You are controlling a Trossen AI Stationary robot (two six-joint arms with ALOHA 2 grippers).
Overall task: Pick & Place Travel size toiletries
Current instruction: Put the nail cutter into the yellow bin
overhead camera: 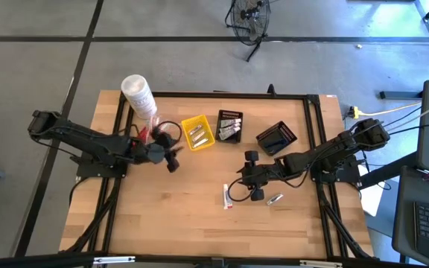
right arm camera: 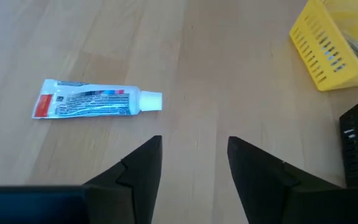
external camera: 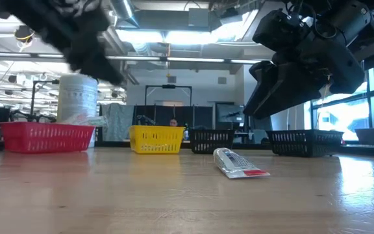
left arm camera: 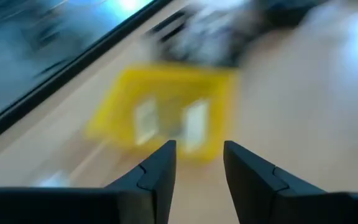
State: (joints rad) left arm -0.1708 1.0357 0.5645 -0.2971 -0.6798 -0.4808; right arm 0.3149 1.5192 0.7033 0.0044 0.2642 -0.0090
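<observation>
I have the right tool (right arm camera: 191,168) hanging above the middle of the pale wooden surface (overhead camera: 199,216), its two dark fingers spread and empty. Just ahead of it lies a small white squeeze tube with red and blue print and a white screw cap (right arm camera: 95,101), flat on its side on bare wood. From overhead the same tube (overhead camera: 228,196) sits near the tool, with a small silvery nail clipper a little to its other side.

I judge the white tube light, soft in the body and fairly slick. It will dent under a hard pinch and may squirt sideways out of the fingers. I would take it across the middle of the body, fingers straddling its narrow width, not at the tapering crimped end or the round cap. It lies low, so the fingertips must come down almost to the wood.

My left tool (left arm camera: 197,168) is near the small yellow slotted plastic basket (overhead camera: 197,133), fingers apart and holding nothing. That wrist picture is smeared, but the basket seems to hold three silvery nail clippers. A black slotted basket (overhead camera: 230,126) beside it also holds some items.
</observation>
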